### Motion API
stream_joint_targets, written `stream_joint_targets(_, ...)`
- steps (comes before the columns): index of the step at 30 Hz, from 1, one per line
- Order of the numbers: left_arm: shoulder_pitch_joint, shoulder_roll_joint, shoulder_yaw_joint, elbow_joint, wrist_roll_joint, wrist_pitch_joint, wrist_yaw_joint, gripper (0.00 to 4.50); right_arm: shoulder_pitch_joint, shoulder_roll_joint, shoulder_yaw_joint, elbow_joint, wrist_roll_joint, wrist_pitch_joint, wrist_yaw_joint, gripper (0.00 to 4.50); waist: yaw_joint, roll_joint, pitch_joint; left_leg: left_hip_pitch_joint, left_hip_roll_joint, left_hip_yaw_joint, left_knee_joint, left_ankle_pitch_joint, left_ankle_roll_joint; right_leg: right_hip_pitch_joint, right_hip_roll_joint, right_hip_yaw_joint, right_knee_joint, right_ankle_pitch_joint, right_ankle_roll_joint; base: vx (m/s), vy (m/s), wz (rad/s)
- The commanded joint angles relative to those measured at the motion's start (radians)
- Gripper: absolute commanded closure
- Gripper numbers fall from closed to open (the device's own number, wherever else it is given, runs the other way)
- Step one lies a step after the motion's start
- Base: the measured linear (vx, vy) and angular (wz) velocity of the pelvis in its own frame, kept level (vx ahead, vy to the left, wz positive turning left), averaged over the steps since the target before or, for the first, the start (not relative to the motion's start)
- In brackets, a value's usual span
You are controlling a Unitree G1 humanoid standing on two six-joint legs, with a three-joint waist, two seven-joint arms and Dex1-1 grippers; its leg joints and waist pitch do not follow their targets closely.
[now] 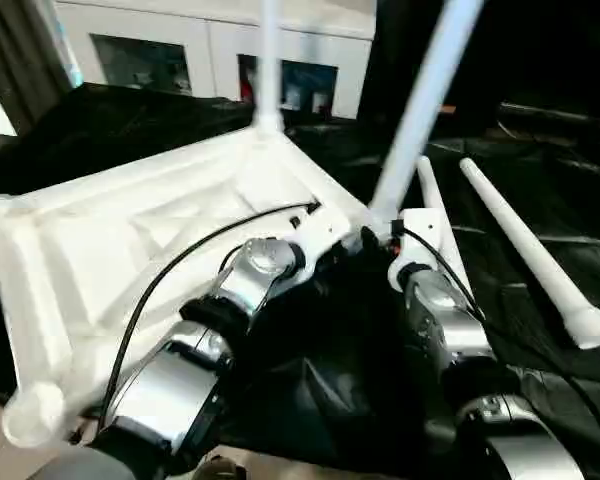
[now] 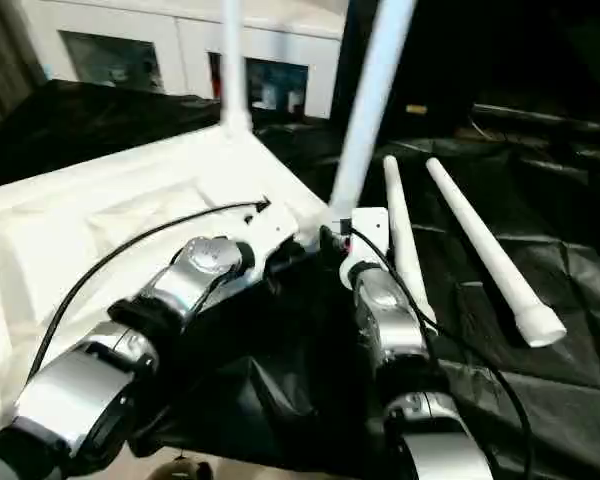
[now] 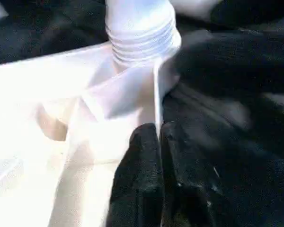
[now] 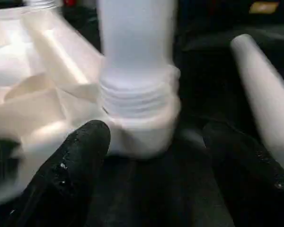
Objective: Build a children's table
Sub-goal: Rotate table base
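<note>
Seemingly the leg-fitting step is under way: the table top (image 1: 130,240) lies underside up at left on the black cloth (image 1: 330,360), two legs (image 1: 420,110) standing in its far and near-right sockets, two loose legs (image 1: 530,250) lying right. Next, one loose leg must be picked up and fitted. The left gripper (image 3: 157,142) is nearly shut, pinching the top's edge rib; the right gripper (image 4: 156,146) gapes wide around the near-right socket, holding nothing.

Two silver forearms (image 1: 180,380) with black joint bands, thin black cables (image 1: 170,270) along them, white wrist blocks (image 1: 420,240), matte black fingers (image 4: 71,161).
</note>
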Motion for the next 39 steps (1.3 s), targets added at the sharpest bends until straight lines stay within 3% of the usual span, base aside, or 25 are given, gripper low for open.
stream_joint_targets(1, -0.053, 0.009, 0.059, -0.010, -0.039, -0.039, 0.089, 3.86, 0.043, -0.001, 0.004, -0.085, 0.002, 0.004, 0.005, 0.89, 0.008, -0.010, -0.086, 0.019, 0.034, -0.021, -0.035, -0.011, 0.114, 0.059, -0.065, 0.037, -0.035, 0.268, -0.228, 0.000, 0.000, 0.00)
stream_joint_targets(3, -0.063, 0.021, 0.078, -0.020, -0.048, -0.062, 0.117, 3.78, 0.086, -0.001, 0.023, -0.149, 0.002, 0.022, 0.032, 0.89, 0.006, -0.014, -0.081, 0.016, 0.032, -0.019, -0.031, 0.004, 0.151, 0.056, -0.062, 0.034, -0.034, 0.331, -0.240, 0.000, 0.000, 0.00)
stream_joint_targets(4, -0.065, 0.037, 0.082, -0.037, -0.056, -0.077, 0.118, 3.65, 0.103, -0.004, 0.044, -0.168, -0.006, 0.040, 0.044, 0.89, 0.004, -0.009, -0.078, 0.017, 0.033, -0.020, -0.033, -0.017, 0.157, 0.056, -0.064, 0.033, -0.036, 0.298, -0.246, 0.000, 0.000, 0.00)
stream_joint_targets(5, -0.064, 0.039, 0.083, -0.040, -0.057, -0.079, 0.118, 3.50, 0.104, -0.005, 0.047, -0.169, -0.008, 0.041, 0.045, 0.89, 0.003, -0.010, -0.077, 0.017, 0.034, -0.020, -0.033, -0.027, 0.158, 0.056, -0.065, 0.032, -0.038, 0.276, -0.248, 0.000, 0.000, 0.00)
stream_joint_targets(6, -0.055, 0.058, 0.094, -0.082, -0.063, -0.067, 0.110, 3.42, 0.100, -0.006, 0.056, -0.155, -0.014, 0.044, 0.050, 0.89, 0.000, -0.006, -0.075, 0.019, 0.036, -0.020, -0.035, -0.048, 0.150, 0.053, -0.065, 0.032, -0.041, 0.225, -0.256, 0.000, 0.000, 0.00)
stream_joint_targets(8, -0.035, 0.104, 0.108, -0.153, -0.055, -0.038, 0.105, 3.40, 0.090, -0.006, 0.065, -0.135, -0.021, 0.056, 0.056, 0.89, -0.001, -0.006, -0.071, 0.022, 0.042, -0.020, -0.040, -0.085, 0.130, 0.050, -0.066, 0.033, -0.046, 0.143, -0.264, 0.000, 0.000, 0.00)
stream_joint_targets(9, -0.023, 0.130, 0.111, -0.184, -0.045, -0.013, 0.102, 3.14, 0.083, -0.010, 0.072, -0.127, -0.024, 0.065, 0.066, 0.89, -0.002, -0.003, -0.070, 0.025, 0.045, -0.019, -0.042, -0.106, 0.114, 0.048, -0.065, 0.033, -0.049, 0.101, -0.262, 0.000, 0.000, 0.00)
stream_joint_targets(10, 0.008, 0.184, 0.112, -0.251, -0.022, 0.054, 0.082, 3.14, 0.068, -0.017, 0.087, -0.107, -0.034, 0.069, 0.087, 0.89, -0.004, -0.003, -0.068, 0.024, 0.044, -0.020, -0.043, -0.113, 0.107, 0.047, -0.063, 0.034, -0.050, 0.085, -0.259, 0.000, 0.000, 0.00)
stream_joint_targets(11, 0.017, 0.197, 0.112, -0.267, -0.019, 0.069, 0.077, 3.04, 0.066, -0.018, 0.091, -0.106, -0.037, 0.070, 0.092, 0.89, -0.007, -0.008, -0.065, 0.023, 0.046, -0.021, -0.047, -0.129, 0.090, 0.047, -0.065, 0.034, -0.050, 0.044, -0.255, 0.000, 0.000, 0.00)
stream_joint_targets(12, 0.045, 0.238, 0.113, -0.320, -0.007, 0.120, 0.060, 2.95, 0.060, -0.021, 0.101, -0.100, -0.045, 0.074, 0.104, 0.89, -0.004, -0.008, -0.065, 0.029, 0.046, -0.019, -0.047, -0.143, 0.073, 0.044, -0.065, 0.035, -0.053, 0.010, -0.242, 0.000, 0.000, 0.00)
stream_joint_targets(14, 0.078, 0.285, 0.110, -0.383, 0.010, 0.176, 0.030, 2.70, 0.049, -0.024, 0.108, -0.088, -0.049, 0.073, 0.117, 0.89, -0.006, -0.003, -0.065, 0.030, 0.045, -0.018, -0.048, -0.137, 0.055, 0.040, -0.062, 0.037, -0.053, 0.011, -0.230, 0.000, 0.000, 0.00)
stream_joint_targets(15, 0.113, 0.332, 0.111, -0.443, 0.028, 0.218, 0.008, 2.61, 0.040, -0.024, 0.111, -0.078, -0.052, 0.071, 0.123, 0.89, -0.007, -0.019, -0.065, 0.026, 0.046, -0.017, -0.049, -0.126, 0.051, 0.042, -0.062, 0.037, -0.051, 0.021, -0.231, 0.000, 0.000, 0.00)
stream_joint_targets(16, 0.162, 0.399, 0.116, -0.527, 0.052, 0.276, -0.023, 2.61, 0.023, -0.025, 0.115, -0.057, -0.053, 0.066, 0.131, 0.89, -0.003, -0.009, -0.069, 0.030, 0.052, -0.021, -0.048, -0.121, 0.044, 0.043, -0.071, 0.036, -0.042, 0.025, -0.235, 0.000, 0.000, 0.00)
stream_joint_targets(17, 0.170, 0.409, 0.117, -0.540, 0.055, 0.284, -0.027, 2.56, 0.020, -0.026, 0.115, -0.054, -0.053, 0.066, 0.133, 0.89, -0.012, -0.004, -0.065, 0.021, 0.046, -0.020, -0.051, -0.105, 0.042, 0.042, -0.062, 0.035, -0.042, 0.024, -0.221, 0.000, 0.000, 0.00)
stream_joint_targets(18, 0.225, 0.480, 0.132, -0.625, 0.085, 0.337, -0.045, 2.49, -0.001, -0.025, 0.118, -0.026, -0.053, 0.062, 0.141, 0.89, -0.007, 0.002, -0.067, 0.032, 0.046, -0.017, -0.049, -0.108, 0.033, 0.036, -0.060, 0.036, -0.044, 0.027, -0.218, 0.000, 0.000, 0.00)
stream_joint_targets(19, 0.225, 0.480, 0.132, -0.625, 0.086, 0.338, -0.045, 2.49, -0.001, -0.025, 0.118, -0.026, -0.053, 0.062, 0.141, 0.89, -0.009, -0.007, -0.067, 0.029, 0.049, -0.020, -0.049, -0.093, 0.029, 0.039, -0.062, 0.035, -0.037, 0.055, -0.224, 0.000, 0.000, 0.00)
stream_joint_targets(20, 0.288, 0.564, 0.155, -0.726, 0.116, 0.415, -0.063, 2.23, -0.033, -0.025, 0.125, 0.017, -0.052, 0.055, 0.156, 0.89, -0.006, -0.009, -0.068, 0.034, 0.048, -0.016, -0.048, -0.091, 0.021, 0.037, -0.061, 0.035, -0.037, 0.066, -0.223, 0.000, 0.000, 0.00)
stream_joint_targets(23, 0.325, 0.620, 0.188, -0.788, 0.138, 0.474, -0.067, 2.17, -0.058, -0.024, 0.130, 0.053, -0.057, 0.046, 0.163, 0.89, -0.007, -0.005, -0.064, 0.035, 0.046, -0.016, -0.050, -0.093, 0.009, 0.033, -0.057, 0.035, -0.036, 0.065, -0.225, 0.000, 0.000, 0.00)
stream_joint_targets(24, 0.355, 0.681, 0.213, -0.834, 0.171, 0.527, -0.071, 2.02, -0.085, -0.019, 0.126, 0.086, -0.057, 0.041, 0.162, 0.89, -0.007, -0.010, -0.061, 0.035, 0.045, -0.015, -0.051, -0.097, 0.006, 0.032, -0.055, 0.036, -0.038, 0.063, -0.223, 0.000, 0.000, 0.00)
stream_joint_targets(26, 0.377, 0.734, 0.211, -0.844, 0.208, 0.561, -0.069, 2.02, -0.109, -0.015, 0.123, 0.120, -0.061, 0.035, 0.155, 0.89, -0.008, -0.005, -0.060, 0.038, 0.044, -0.017, -0.053, -0.123, -0.019, 0.029, -0.054, 0.036, -0.037, 0.047, -0.213, 0.000, 0.000, 0.00)
stream_joint_targets(28, 0.400, 0.762, 0.196, -0.847, 0.221, 0.592, -0.083, 2.02, -0.132, -0.012, 0.129, 0.163, -0.071, 0.030, 0.152, 0.89, -0.005, -0.002, -0.058, 0.041, 0.042, -0.016, -0.054, -0.148, -0.034, 0.026, -0.054, 0.037, -0.040, 0.027, -0.208, 0.000, 0.000, 0.00)
stream_joint_targets(30, 0.428, 0.780, 0.170, -0.870, 0.213, 0.627, -0.125, 2.02, -0.154, -0.011, 0.136, 0.201, -0.080, 0.022, 0.149, 0.89, -0.007, -0.003, -0.057, 0.036, 0.042, -0.019, -0.058, -0.182, -0.057, 0.029, -0.057, 0.038, -0.040, -0.012, -0.206, 0.000, 0.000, 0.00)
stream_joint_targets(31, 0.449, 0.776, 0.143, -0.889, 0.184, 0.654, -0.172, 2.02, -0.176, -0.008, 0.134, 0.237, -0.080, 0.021, 0.149, 0.89, -0.006, -0.002, -0.056, 0.040, 0.041, -0.018, -0.057, -0.216, -0.071, 0.023, -0.059, 0.040, -0.043, -0.042, -0.204, 0.000, 0.000, 0.00)
stream_joint_targets(34, 0.464, 0.772, 0.115, -0.901, 0.170, 0.668, -0.212, 2.02, -0.194, -0.004, 0.133, 0.264, -0.079, 0.016, 0.147, 0.89, -0.006, 0.002, -0.057, 0.038, 0.041, -0.021, -0.057, -0.252, -0.080, 0.022, -0.061, 0.042, -0.044, -0.064, -0.206, 0.000, 0.000, 0.00)
stream_joint_targets(39, 0.492, 0.783, 0.060, -0.925, 0.154, 0.695, -0.322, 2.02, -0.223, 0.010, 0.131, 0.313, -0.077, -0.003, 0.143, 0.89, -0.011, 0.000, -0.057, 0.034, 0.041, -0.025, -0.060, -0.277, -0.083, 0.025, -0.061, 0.041, -0.047, -0.095, -0.202, 0.000, 0.000, 0.00)
